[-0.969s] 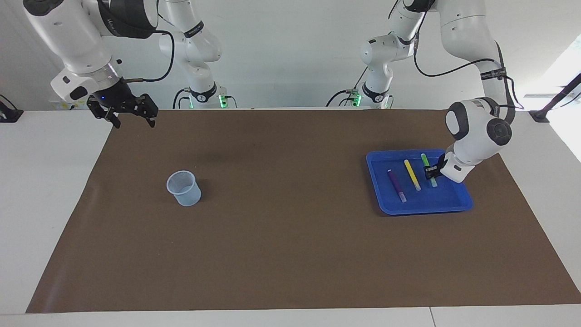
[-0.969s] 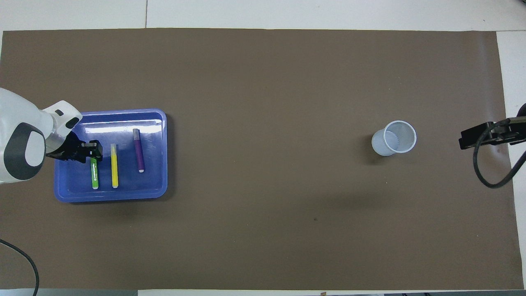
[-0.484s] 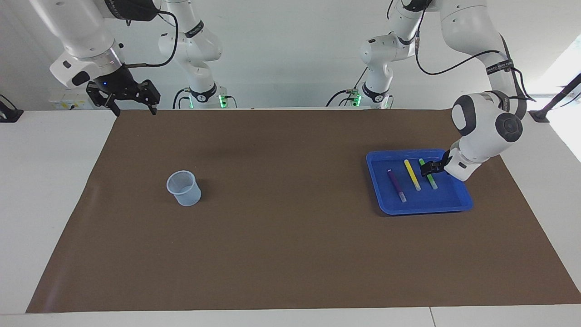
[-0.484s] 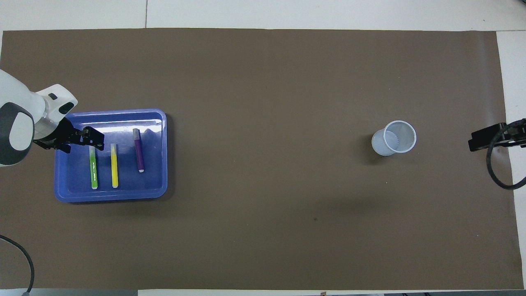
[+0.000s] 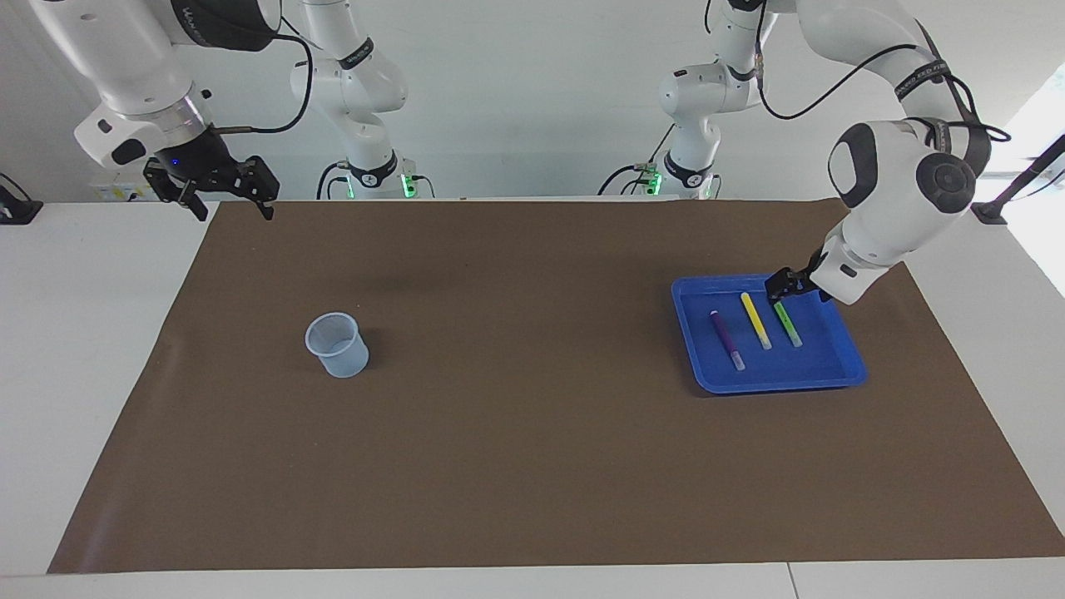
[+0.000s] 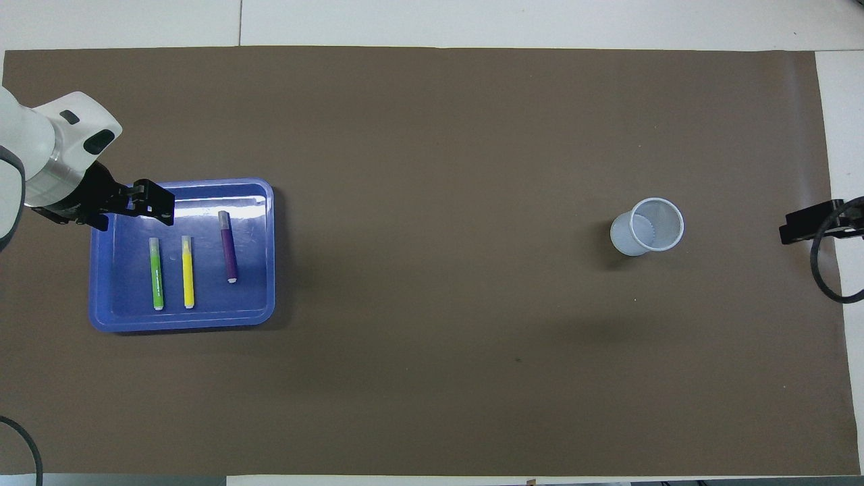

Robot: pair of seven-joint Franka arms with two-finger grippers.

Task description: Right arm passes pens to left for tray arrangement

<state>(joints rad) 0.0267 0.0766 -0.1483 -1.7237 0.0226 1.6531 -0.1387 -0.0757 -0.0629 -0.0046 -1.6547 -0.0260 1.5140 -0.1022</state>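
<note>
Left end effector (image 5: 790, 284) hangs open and empty over the blue tray (image 5: 844, 376) in the facing view; the purple pen (image 5: 725, 339), yellow pen (image 5: 755, 319) and green pen (image 5: 787, 324) lie inside it, so the arranging looks done. Right end effector (image 5: 226, 190) waits open and empty, up over the middle of the counter's side edge at its own end. Overhead, the cup (image 6: 646, 227) shows empty, and only a bit of the right end effector (image 6: 804, 223) is visible.

Glossy plastic tray (image 6: 263, 202), seemingly smooth
</note>
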